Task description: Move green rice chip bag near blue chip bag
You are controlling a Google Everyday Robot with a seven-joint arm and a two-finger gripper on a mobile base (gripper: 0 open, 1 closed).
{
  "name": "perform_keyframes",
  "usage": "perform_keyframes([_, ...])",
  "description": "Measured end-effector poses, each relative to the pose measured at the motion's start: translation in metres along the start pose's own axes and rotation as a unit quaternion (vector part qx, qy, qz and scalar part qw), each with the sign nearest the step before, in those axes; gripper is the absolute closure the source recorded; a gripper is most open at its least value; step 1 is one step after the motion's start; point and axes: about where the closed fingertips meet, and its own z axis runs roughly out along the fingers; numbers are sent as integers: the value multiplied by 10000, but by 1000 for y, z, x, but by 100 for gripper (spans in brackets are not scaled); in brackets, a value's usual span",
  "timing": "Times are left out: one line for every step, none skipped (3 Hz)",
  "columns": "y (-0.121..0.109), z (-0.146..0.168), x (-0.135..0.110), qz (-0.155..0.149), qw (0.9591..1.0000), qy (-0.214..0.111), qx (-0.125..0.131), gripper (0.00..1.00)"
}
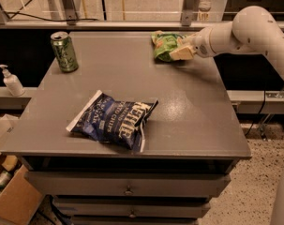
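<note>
The gripper (181,54) is placed at the green rice chip bag (163,46), one o'clock. Whether it is closed cannot be told, so a firm grasp is called for first, then a carry to the blue chip bag (114,120) at seven o'clock.

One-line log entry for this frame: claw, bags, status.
claw: at green rice chip bag, back right of table | blue chip bag: flat, front centre | bags: apart | status: move not done

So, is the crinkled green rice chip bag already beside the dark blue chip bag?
No, the green bag lies far back at the gripper, away from the blue bag.
</note>
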Motion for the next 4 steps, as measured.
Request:
perform_keyframes([0,-19,-11,-173,9998,-30,24,93])
perform_keyframes([8,-44,-24,-420,9991,-30,-62,100])
perform_keyframes([21,-69,-40,-679,9970,-122,-351,100])
perform_keyframes([40,-87,-49,-867,9921,-215,-875,100])
